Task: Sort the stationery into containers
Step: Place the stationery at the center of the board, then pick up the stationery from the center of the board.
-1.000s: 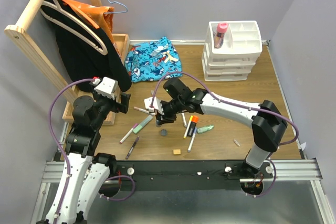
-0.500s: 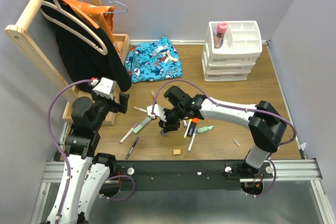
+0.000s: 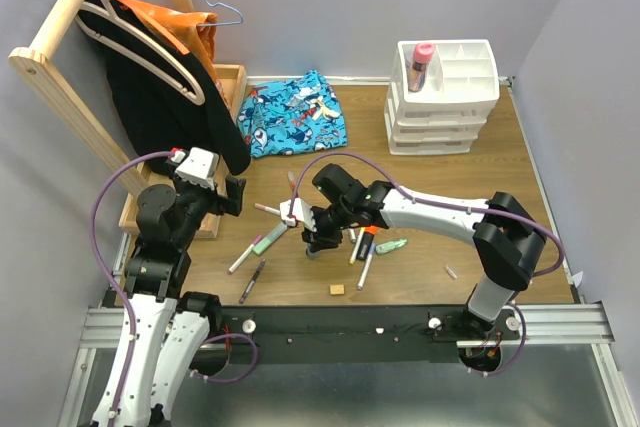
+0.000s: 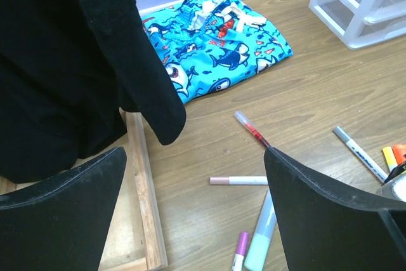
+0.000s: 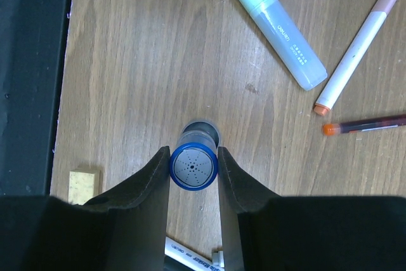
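Note:
My right gripper (image 3: 313, 244) is shut on the small jar (image 5: 193, 166) with a blue lid, a finger pressed on each side; the jar is held over a round grey piece on the wood. Around it lie a teal highlighter (image 5: 274, 26), a white pen with a pink cap (image 5: 355, 46) and the tan eraser cube (image 5: 84, 180). An orange marker (image 3: 366, 239) and a green highlighter (image 3: 392, 245) lie to its right. The white drawer organiser (image 3: 445, 97) stands at the back right with the pink glitter tube (image 3: 421, 65) in a top compartment. My left gripper (image 4: 193, 157) is open and empty above the pens.
The blue patterned cloth (image 3: 293, 114) lies at the back. A wooden tray (image 4: 144, 201) and a rack with a black garment (image 3: 160, 97) stand on the left. The black rail (image 5: 32, 80) marks the table's near edge.
My right gripper has come down and forward with the jar held in it. The left arm has barely moved.

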